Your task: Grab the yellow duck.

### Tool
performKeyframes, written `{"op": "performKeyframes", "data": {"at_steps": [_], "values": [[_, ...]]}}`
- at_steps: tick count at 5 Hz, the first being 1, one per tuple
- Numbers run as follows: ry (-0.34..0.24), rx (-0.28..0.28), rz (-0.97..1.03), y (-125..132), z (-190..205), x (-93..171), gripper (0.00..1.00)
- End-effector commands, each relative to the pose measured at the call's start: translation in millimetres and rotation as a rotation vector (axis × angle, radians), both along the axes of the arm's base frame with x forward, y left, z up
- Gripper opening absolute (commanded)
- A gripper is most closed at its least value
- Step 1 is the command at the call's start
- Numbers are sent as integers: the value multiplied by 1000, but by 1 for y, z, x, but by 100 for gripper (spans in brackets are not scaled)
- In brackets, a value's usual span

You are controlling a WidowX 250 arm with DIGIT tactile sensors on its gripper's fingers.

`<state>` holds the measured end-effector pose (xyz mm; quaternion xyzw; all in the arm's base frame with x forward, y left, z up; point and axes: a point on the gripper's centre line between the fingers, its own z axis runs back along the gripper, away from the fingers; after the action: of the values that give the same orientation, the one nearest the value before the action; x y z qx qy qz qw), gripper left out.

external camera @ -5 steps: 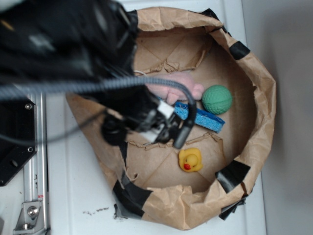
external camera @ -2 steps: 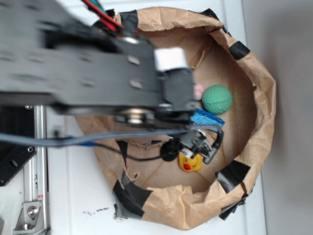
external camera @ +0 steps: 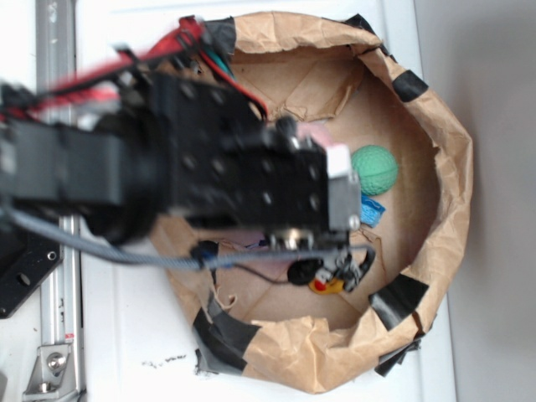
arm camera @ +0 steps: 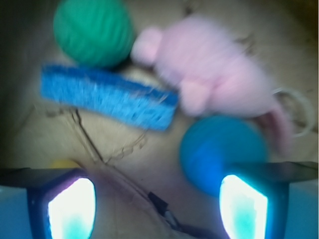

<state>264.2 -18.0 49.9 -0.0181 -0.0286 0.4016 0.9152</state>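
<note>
Yellow duck [external camera: 325, 286] is seen only as a small yellow and orange-red bit at the bottom of the brown paper bag [external camera: 444, 151], near the bag's taped front rim. Most of the duck is hidden under the gripper [external camera: 335, 272], which hangs right over it. In the wrist view a thin yellow sliver [arm camera: 64, 163] shows just above the left finger [arm camera: 70, 208]. The two fingers are spread wide apart in that view, with bare bag floor between them, so the gripper is released and nothing is held.

Next to the duck, farther into the bag, a blue sponge [arm camera: 107, 94] is standing on its long narrow edge. A green ball [arm camera: 92, 32] is touching the sponge's far side. A pink plush toy [arm camera: 209, 67] is lying beside the green ball. A blue ball [arm camera: 219, 149] sits just by the plush toy, close to the right finger [arm camera: 244, 206].

No writing or labels can be read anywhere.
</note>
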Motion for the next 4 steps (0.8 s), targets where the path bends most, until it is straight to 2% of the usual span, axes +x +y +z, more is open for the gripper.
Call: {"op": "performKeyframes", "data": {"at_steps": [1, 2, 3, 4], "values": [[-36, -24, -32, -25, -4, 7, 100], [-33, -10, -39, -34, -15, 21, 100], [9, -29, -55, -49, -33, 31, 100], [23, -41, -95, -64, -38, 27, 100]]}}
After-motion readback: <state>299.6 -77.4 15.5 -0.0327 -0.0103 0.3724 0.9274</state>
